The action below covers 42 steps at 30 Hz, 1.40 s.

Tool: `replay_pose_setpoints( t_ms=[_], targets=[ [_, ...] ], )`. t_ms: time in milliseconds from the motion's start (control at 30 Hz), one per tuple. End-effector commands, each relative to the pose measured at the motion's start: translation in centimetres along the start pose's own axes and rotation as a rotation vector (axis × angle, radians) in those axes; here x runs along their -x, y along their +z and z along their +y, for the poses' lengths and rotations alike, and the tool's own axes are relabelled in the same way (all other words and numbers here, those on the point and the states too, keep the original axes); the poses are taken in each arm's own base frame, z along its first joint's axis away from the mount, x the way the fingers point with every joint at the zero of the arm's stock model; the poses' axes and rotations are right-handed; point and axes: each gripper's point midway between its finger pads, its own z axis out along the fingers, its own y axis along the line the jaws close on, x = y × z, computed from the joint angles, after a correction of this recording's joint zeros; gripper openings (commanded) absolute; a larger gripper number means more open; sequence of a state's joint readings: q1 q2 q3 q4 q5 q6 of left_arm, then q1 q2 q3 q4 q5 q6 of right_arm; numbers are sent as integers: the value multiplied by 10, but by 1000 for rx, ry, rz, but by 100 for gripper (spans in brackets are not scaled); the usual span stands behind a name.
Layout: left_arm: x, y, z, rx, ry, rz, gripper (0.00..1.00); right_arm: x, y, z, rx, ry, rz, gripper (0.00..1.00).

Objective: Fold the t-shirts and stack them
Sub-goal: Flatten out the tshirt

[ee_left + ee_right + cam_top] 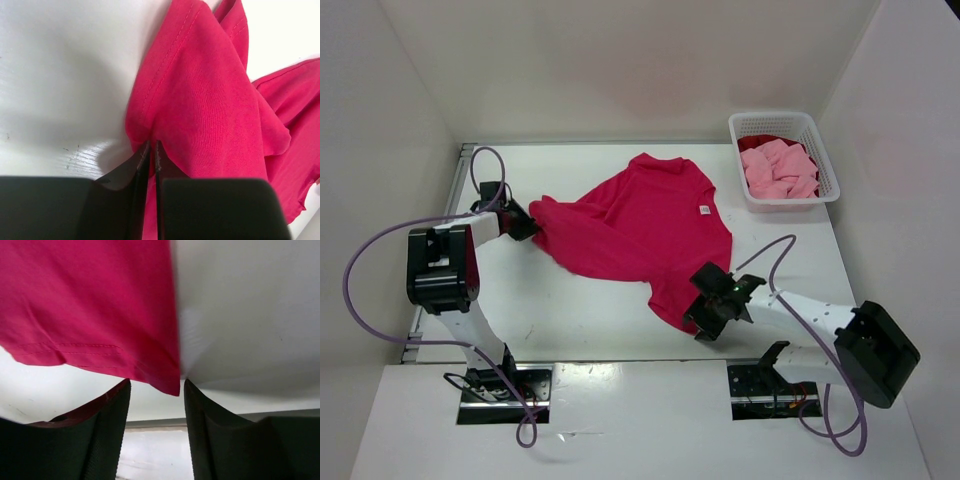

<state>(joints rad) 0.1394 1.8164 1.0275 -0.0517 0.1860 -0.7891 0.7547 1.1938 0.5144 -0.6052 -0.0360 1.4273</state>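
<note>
Three t-shirts are in view. One, the crimson-magenta t-shirt [650, 225], lies loosely opened in the middle of the white desk [580, 310], rumpled rather than flat; its collar points to the right and a single small white label [704, 209] shows inside the neck. One side of it is drawn out in a gathered point toward the left edge, and its near corner reaches toward the near edge. The other two are in the one white lattice basket [790, 202] in the far right corner: the light pink t-shirt [778, 172] is bunched on top, and the dark red t-shirt [765, 142] shows only as a strip at the far side of the basket, beneath the pink. The left gripper [525, 228] is at the left edge, at the drawn-out point of the crimson shirt. Its wrist camera shows the two fingers pressed nearly together with a fold of crimson cloth [200, 110] pinched between them — the left gripper [151, 150] is clamped on that shirt. The right gripper [705, 298] sits toward the near edge, right of centre, at the shirt's near corner. From its wrist the two fingers stand wide apart, and the hemmed corner of the crimson cloth [90, 305] hangs just before the gap — the right gripper [156, 385] is released and grips nothing.
</note>
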Motion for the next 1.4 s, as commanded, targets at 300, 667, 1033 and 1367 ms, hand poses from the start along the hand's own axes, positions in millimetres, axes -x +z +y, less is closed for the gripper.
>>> replay_pose_setpoints(
  t_ms=[300, 667, 1033, 1367],
  targets=[
    [6, -15, -23, -68, 25, -25, 8, 21, -7, -9, 42, 53, -96, 58],
    [-3, -22, -32, -93, 41, -7, 1, 35, -4, 23, 66, 9, -144, 13],
    [35, -141, -74, -91, 122, -155, 0, 139, -98, 73, 222, -132, -402, 2],
    [-12, -155, -2, 87, 147, -80, 32, 129, -118, 64, 311, -208, -369, 2]
  ],
)
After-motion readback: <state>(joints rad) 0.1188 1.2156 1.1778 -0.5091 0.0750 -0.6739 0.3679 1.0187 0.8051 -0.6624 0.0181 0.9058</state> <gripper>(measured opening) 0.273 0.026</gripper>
